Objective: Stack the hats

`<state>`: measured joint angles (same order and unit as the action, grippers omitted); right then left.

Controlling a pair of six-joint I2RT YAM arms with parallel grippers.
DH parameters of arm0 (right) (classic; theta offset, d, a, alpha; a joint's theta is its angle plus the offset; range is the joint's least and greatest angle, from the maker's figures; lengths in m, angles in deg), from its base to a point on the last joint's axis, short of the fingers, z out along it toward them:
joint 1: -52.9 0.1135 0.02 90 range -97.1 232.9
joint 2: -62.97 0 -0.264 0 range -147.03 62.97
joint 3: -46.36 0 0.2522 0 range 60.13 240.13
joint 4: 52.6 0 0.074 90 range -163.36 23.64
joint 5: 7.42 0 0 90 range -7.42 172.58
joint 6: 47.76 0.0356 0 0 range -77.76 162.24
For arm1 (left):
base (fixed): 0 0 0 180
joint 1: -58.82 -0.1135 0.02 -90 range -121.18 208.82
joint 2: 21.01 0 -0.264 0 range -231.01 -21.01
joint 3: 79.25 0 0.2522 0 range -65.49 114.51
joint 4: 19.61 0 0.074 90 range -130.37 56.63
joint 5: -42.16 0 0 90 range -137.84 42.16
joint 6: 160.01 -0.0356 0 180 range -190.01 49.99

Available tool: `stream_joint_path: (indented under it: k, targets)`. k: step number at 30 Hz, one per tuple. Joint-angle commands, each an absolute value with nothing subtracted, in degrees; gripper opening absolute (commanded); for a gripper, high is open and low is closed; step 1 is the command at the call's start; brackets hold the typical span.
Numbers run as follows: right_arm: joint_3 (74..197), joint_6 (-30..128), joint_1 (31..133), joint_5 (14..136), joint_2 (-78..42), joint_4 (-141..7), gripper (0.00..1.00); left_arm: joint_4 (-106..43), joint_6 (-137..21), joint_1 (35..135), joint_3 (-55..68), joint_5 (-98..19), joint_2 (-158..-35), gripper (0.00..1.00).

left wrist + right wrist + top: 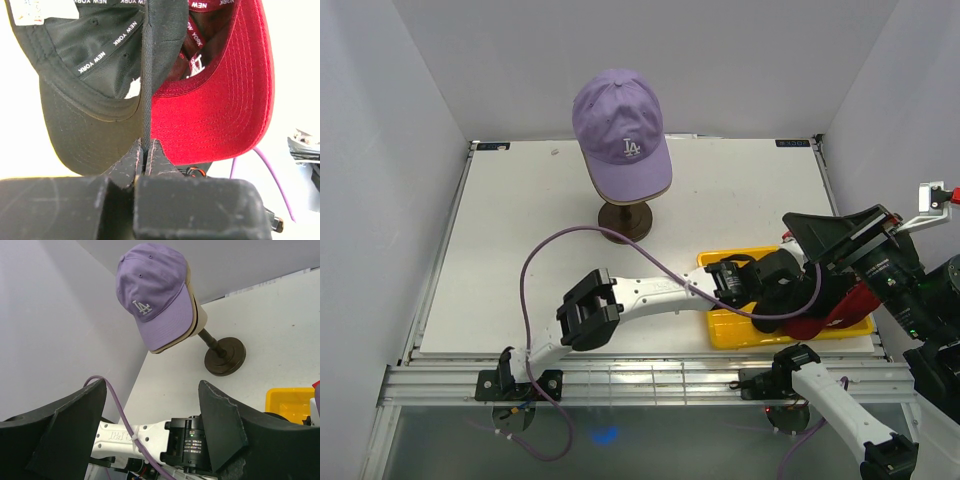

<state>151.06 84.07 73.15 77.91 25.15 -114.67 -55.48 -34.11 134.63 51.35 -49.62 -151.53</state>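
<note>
From above, the white table [520, 250] sat boxed in by plain pale walls. At its far middle the lavender cap [620, 130] perched above a dark wooden stand [625, 218]. Near right, a yellow tray [732, 328] held the black cap [790, 300] and the red cap [850, 302], and the left arm [650, 292] stretched across into it.

From the left wrist, the left jaws were pinched together on the black cap's fabric edge, with the red cap touching its right side.

From the right wrist, the right jaws stood wide apart, gripping nothing. Far beyond them was the lavender cap stacked on other caps.
</note>
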Motion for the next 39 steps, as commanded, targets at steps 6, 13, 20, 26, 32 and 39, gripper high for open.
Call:
stream_joint_path:
  k: [6, 13, 20, 26, 32, 39]
  targets:
    - [152.2, 83.5, 73.1, 78.4, 24.1, -111.9, 0.79, -56.7, -28.1, 134.4, 50.2, -55.0, -140.9, 0.0]
    - [152.6, 85.7, 73.1, 75.5, 22.3, -107.5, 0.79, -48.3, -20.7, 129.9, 41.6, -52.5, -128.1, 0.0]
    - [152.8, 87.9, 73.1, 74.6, 21.0, -103.7, 0.78, -41.8, -16.7, 123.7, 38.4, -48.1, -119.8, 0.0]
    - [152.8, 90.1, 73.2, 74.1, 19.1, -99.9, 0.78, -35.3, -12.8, 115.1, 39.5, -40.7, -116.8, 0.0]
    - [148.6, 95.6, 73.1, 68.3, 16.9, -93.0, 0.77, -28.6, -8.9, 107.7, 44.6, -33.7, -117.6, 0.0]
    - [146.6, 97.3, 73.1, 67.5, 14.0, -88.4, 0.77, -21.2, -3.2, 101.4, 45.4, -28.5, -116.5, 0.0]
